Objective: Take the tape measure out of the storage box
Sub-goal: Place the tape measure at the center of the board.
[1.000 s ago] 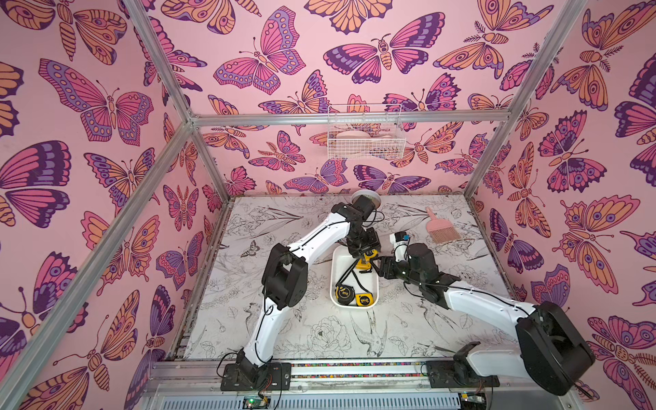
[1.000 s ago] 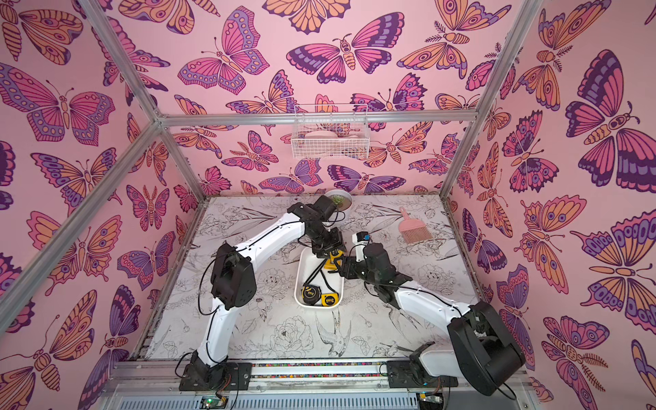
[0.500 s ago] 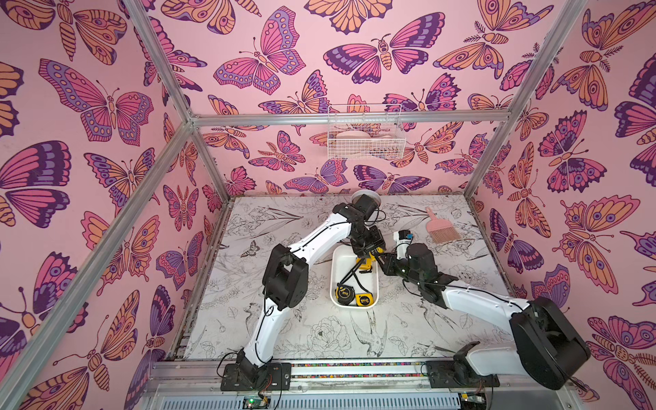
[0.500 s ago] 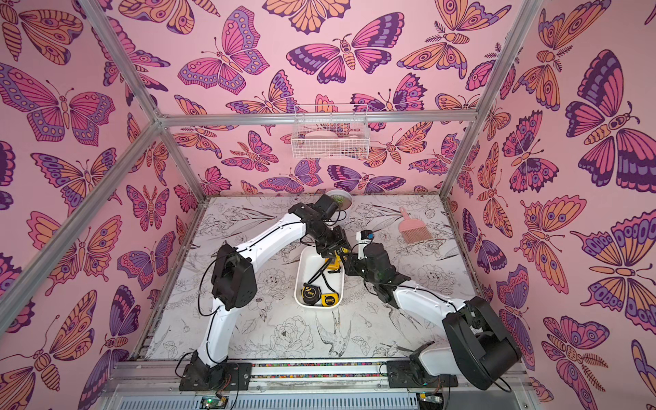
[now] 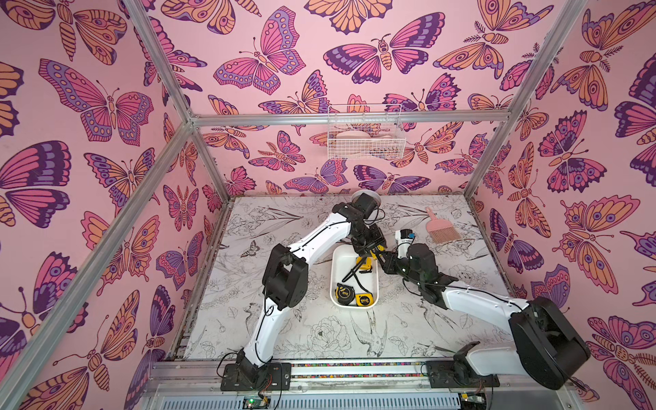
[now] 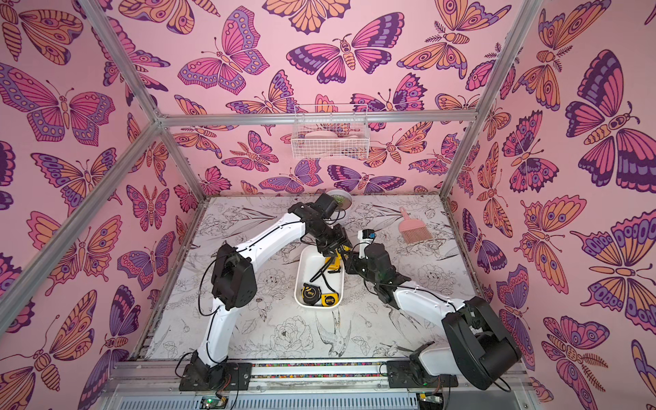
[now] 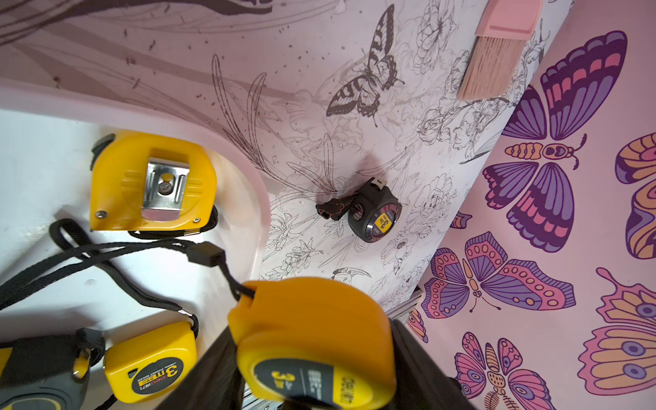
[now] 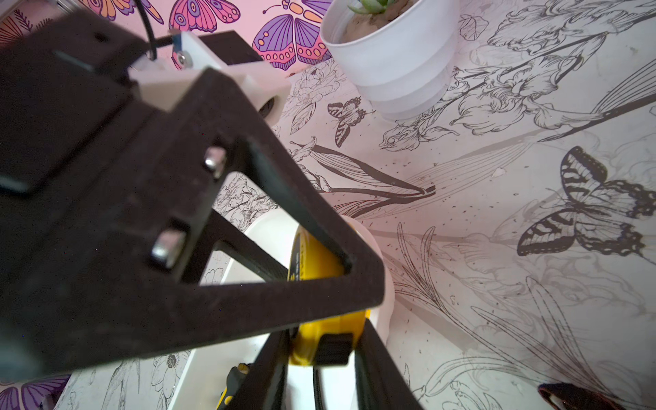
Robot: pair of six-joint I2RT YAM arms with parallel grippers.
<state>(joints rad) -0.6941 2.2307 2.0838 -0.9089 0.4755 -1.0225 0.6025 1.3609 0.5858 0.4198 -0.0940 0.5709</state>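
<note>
A yellow tape measure [image 7: 312, 340] hangs above the far end of the white storage box [image 5: 334, 273], its black strap trailing down into the box. My left gripper [image 7: 312, 358] is shut on its narrow edges. My right gripper [image 8: 321, 355] is partly closed around the same tape measure [image 8: 326, 337] from the other side, with the left's black finger [image 8: 177, 266] across most of that view. In both top views the two grippers meet over the box's far right corner [image 6: 340, 253]. Several more tape measures lie in the box: a yellow one with a metal clip [image 7: 152, 181] and two at the near end [image 5: 343, 291] [image 5: 364, 300].
A small round black tape measure [image 7: 376, 216] lies on the table just outside the box. A pink brush [image 5: 442, 227] lies at the back right. A white plant pot [image 8: 394, 60] stands at the back, behind the left arm. A wire basket [image 5: 365, 138] hangs on the back wall.
My right gripper has moved in and partly closed around the yellow tape measure that the left gripper holds. The left arm has hardly moved.
</note>
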